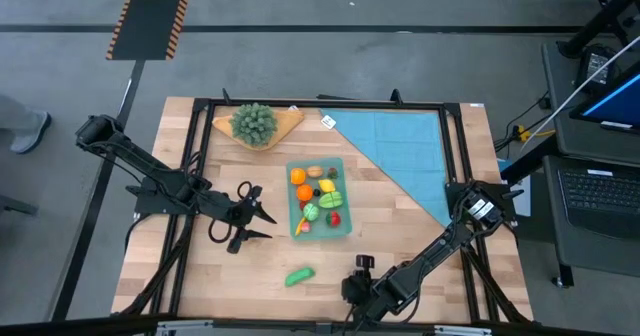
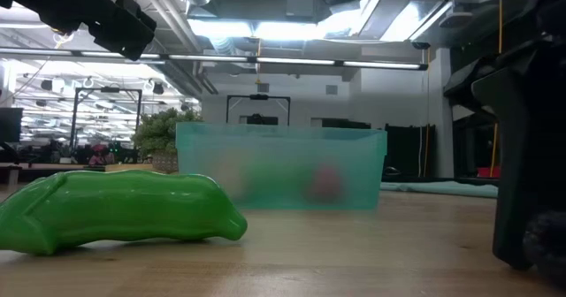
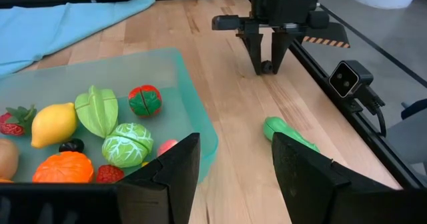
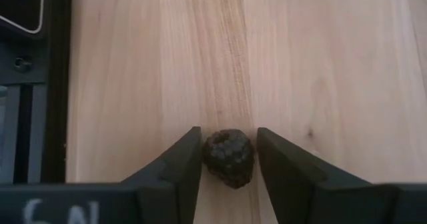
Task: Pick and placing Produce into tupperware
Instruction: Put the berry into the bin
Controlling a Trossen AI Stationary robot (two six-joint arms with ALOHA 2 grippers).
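A: Item one, the tupperware (image 1: 342, 164)?
B: Shallow, translucent teal, rounded corners, mid-bench (image 1: 400, 246). It holds the produce (image 3: 127, 144): a yellow lemon (image 3: 53, 124), an orange piece, a green cabbage, a split red fruit, strawberries.

A: Loose pieces?
B: A glossy green pea pod (image 1: 299, 275) lies on the bench, near its front edge. A dark, bumpy berry (image 4: 228, 157) sits between the right tool's (image 4: 228, 161) fingers, which stand close at either side.

A: Left tool (image 1: 258, 219)?
B: Spread, empty, just beside the tupperware.

Produce inside tupperware (image 2: 281, 168) blurred in low view; green pod (image 2: 115, 209) cut off at edge.
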